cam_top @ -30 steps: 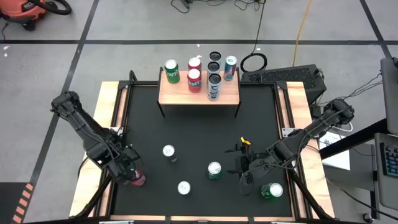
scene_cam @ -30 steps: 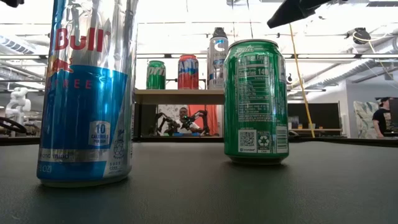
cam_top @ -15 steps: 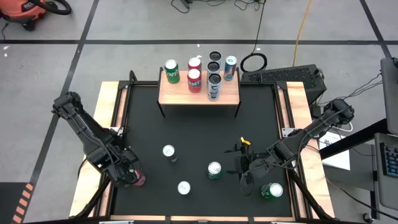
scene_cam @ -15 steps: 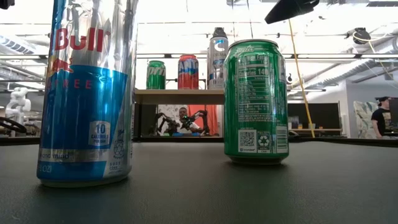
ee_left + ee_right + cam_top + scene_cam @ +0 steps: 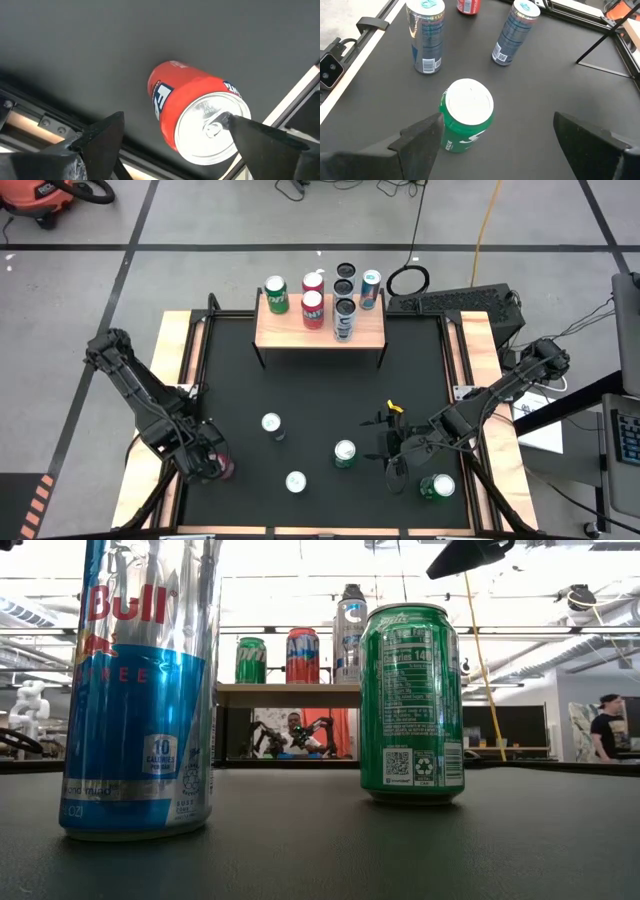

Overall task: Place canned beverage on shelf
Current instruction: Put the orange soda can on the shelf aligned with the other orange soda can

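Note:
A red can stands upright near the table's left near corner, also visible in the high view. My left gripper hangs open above it and points down, with its right finger over the can's top and the left one off to the side, apart from it. My right gripper is open at the near right, slanting down toward an upright green can without touching it. The shelf stands at the far edge, its light-wood board bearing several upright cans.
Two slim silver-blue cans and a second green can stand on the black table. In the low view the near slim can and green can stand before the shelf. Wooden side rails border the table.

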{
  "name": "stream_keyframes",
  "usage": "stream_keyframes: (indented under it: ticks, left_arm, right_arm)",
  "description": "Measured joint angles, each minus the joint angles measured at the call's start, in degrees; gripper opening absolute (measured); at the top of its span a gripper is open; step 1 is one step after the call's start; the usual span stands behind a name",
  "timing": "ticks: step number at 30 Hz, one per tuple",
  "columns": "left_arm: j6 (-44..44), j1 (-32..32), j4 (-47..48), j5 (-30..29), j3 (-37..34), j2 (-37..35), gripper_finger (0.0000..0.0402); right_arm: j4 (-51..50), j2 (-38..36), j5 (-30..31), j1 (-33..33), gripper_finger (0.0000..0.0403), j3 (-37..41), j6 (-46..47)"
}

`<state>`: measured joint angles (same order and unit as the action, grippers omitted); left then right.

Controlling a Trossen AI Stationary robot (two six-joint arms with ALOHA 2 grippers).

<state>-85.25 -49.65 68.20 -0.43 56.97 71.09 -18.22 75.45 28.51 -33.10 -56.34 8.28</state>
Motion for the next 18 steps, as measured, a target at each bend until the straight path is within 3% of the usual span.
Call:
stream_keyframes:
  ticks: [3,8,15,18]
  left_arm:
    - [-0.60,0.00,2.19,0.91,2.04,0.35,0.0366]
    - [-10.97,-0.23,13.34,-1.29,8.51,0.17,0.0366]
    - [-10.11,-2.48,6.12,-3.75,10.89,0.94,0.0366]
    - [-4.55,-3.79,5.22,-4.03,10.86,3.69,0.0366]
  right_arm:
    - [0.00,0.01,0.00,0.00,0.0357,0.00,-0.01]
    - [0.00,0.01,0.00,0.00,0.0357,0.00,0.01]
    - [-0.04,0.01,0.00,-0.21,0.0357,0.00,0.18]
    - [-0.04,0.01,-0.02,-0.37,0.0357,0.00,0.14]
